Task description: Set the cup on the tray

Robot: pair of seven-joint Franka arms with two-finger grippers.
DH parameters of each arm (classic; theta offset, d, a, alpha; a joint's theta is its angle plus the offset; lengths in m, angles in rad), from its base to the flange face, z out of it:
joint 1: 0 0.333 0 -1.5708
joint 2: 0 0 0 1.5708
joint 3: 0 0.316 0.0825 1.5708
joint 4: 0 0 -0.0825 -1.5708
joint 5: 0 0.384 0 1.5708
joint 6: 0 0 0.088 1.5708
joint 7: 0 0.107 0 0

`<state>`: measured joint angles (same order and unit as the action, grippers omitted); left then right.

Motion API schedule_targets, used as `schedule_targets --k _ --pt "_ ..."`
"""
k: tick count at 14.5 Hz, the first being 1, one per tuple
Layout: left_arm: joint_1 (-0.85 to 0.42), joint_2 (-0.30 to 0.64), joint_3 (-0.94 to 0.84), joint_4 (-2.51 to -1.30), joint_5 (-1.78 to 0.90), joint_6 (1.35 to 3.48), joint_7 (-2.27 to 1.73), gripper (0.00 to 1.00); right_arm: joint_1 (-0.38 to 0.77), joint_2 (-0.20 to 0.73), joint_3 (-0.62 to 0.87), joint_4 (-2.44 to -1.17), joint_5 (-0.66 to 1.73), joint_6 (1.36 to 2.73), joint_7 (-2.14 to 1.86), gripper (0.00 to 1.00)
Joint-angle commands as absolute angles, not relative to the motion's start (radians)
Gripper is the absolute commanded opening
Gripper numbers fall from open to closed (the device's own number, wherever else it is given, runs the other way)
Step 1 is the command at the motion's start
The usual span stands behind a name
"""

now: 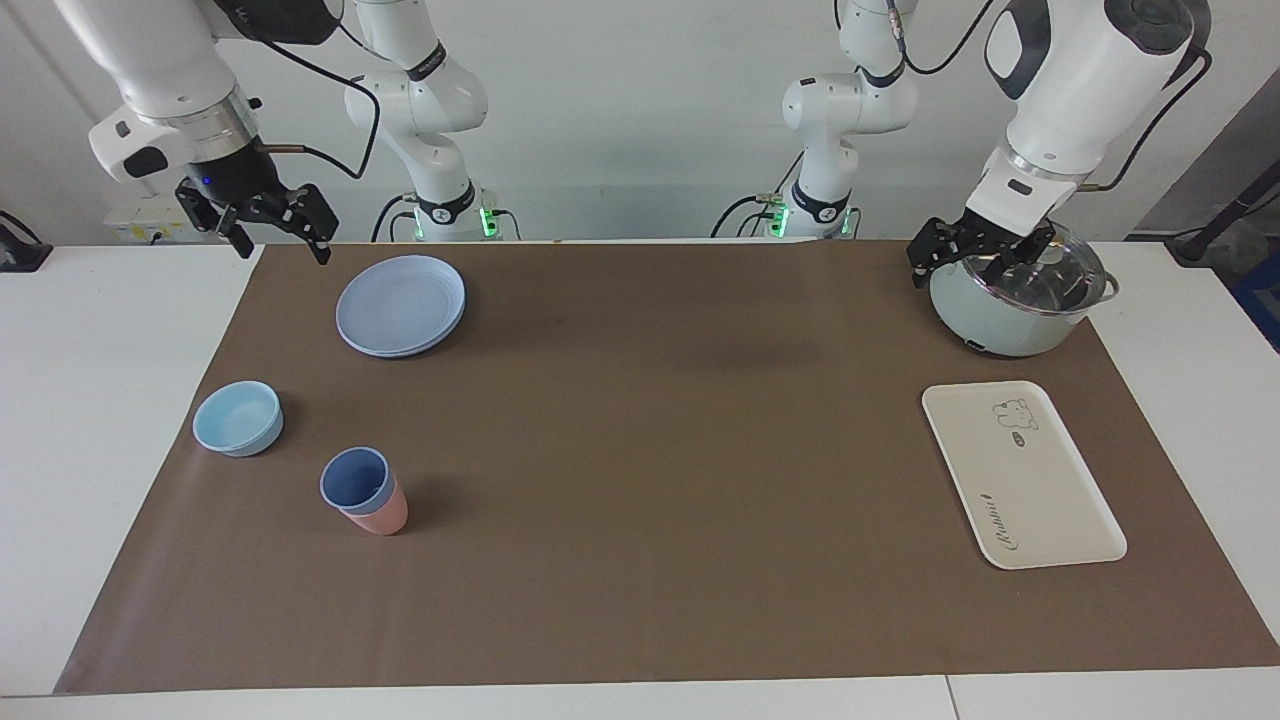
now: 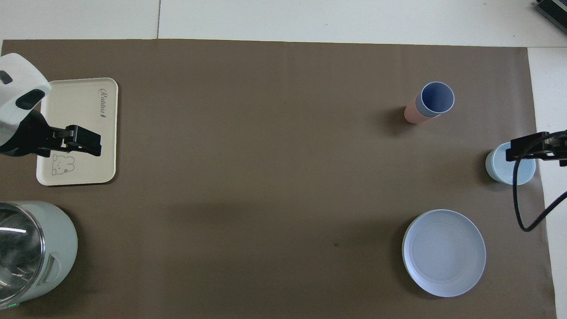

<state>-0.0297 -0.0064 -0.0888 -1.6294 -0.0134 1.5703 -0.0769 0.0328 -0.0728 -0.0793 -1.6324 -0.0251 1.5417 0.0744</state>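
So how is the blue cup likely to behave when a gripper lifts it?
The blue cup sits nested in the pink cup, so the pink one may well come up with it. It looks like thin matte plastic: probably light and stiff, not fragile. Its tapered wall could let it slip downward in a loose grip.

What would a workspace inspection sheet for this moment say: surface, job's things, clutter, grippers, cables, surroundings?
Surface: brown mat on a white table.
Job's things: blue cup nested in the pink cup, at the right arm's end; tray bare, at the left arm's end.
Clutter: light-blue bowl, blue plate, lidded pot.
Grippers: left gripper open, raised near the tray; right gripper open, raised over the mat's edge beside the plate; both hold nothing.
Cables: black cable hangs from the right arm.
Surroundings: white wall.
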Motion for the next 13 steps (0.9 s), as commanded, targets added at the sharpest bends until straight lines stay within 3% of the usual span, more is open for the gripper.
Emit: schedule_targets --k 1,13 --pt "-0.011 -0.029 -0.095 -1.646 -0.026 1.566 -0.078 1.0 0.026 -0.094 -0.074 -1.654 -0.028 1.539 0.057 1.0" --pt "-0.011 -0.029 -0.095 -1.646 -0.026 1.566 -0.08 1.0 0.02 -0.101 -0.074 -1.672 -0.023 1.554 -0.001 1.0"
